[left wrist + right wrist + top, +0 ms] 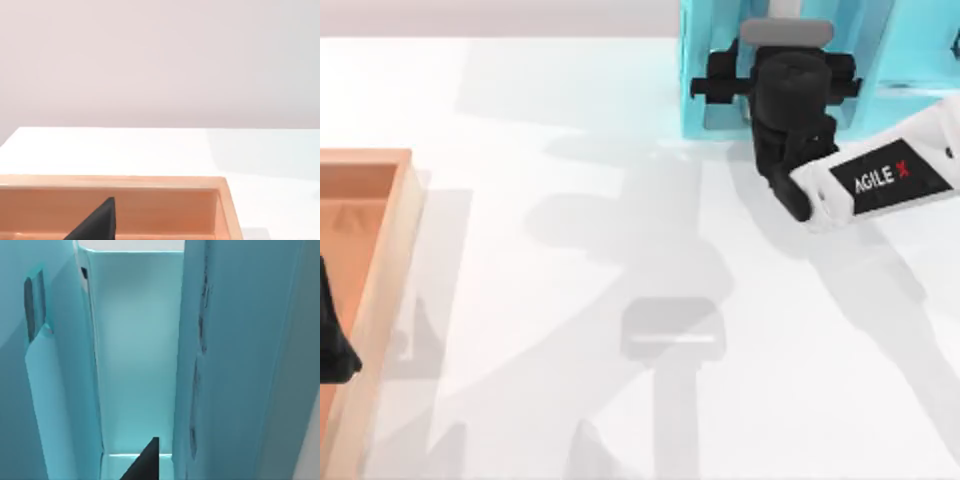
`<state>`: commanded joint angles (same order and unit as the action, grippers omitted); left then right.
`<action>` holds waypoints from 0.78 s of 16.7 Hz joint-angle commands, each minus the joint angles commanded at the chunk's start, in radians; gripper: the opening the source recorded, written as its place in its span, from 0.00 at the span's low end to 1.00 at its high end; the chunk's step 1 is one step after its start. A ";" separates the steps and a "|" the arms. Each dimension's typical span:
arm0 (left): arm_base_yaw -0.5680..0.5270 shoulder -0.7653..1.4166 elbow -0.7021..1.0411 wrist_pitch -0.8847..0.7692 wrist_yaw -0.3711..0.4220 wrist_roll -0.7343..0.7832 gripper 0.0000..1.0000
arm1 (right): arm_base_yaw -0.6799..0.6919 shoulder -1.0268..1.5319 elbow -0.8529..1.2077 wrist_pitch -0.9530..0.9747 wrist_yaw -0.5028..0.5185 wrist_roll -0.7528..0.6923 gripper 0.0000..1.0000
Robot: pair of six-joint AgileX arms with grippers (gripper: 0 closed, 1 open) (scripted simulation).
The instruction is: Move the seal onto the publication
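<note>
Risk: right gripper [790,50] deep in shelf unit [705,70], walls close both sides; could clip on exit. Finger state: can't tell. Left gripper [332,340] parked over wooden tray [390,290].

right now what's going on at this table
The right arm is reaching to the far side of the table, its gripper over the light-blue shelf unit, and its wrist camera looks down between the blue walls. The left gripper sits parked over the wooden tray at the left edge. Neither the stamp nor the book can be made out here.
</note>
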<state>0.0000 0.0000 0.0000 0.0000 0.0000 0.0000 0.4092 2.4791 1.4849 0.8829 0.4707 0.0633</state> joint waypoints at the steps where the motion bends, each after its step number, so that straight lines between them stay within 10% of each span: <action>1: 0.000 0.000 0.000 0.000 0.000 0.000 1.00 | 0.000 0.000 0.000 0.000 0.000 0.000 0.70; 10: 0.000 0.000 0.000 0.000 0.000 0.000 1.00 | 0.000 0.000 0.000 0.000 0.000 0.000 0.02; 13: 0.000 0.000 0.000 0.000 0.000 0.000 1.00 | 0.000 0.000 0.000 0.000 0.000 0.000 0.00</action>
<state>0.0000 0.0000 0.0000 0.0000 0.0000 0.0000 0.4092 2.4791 1.4849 0.8829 0.4707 0.0633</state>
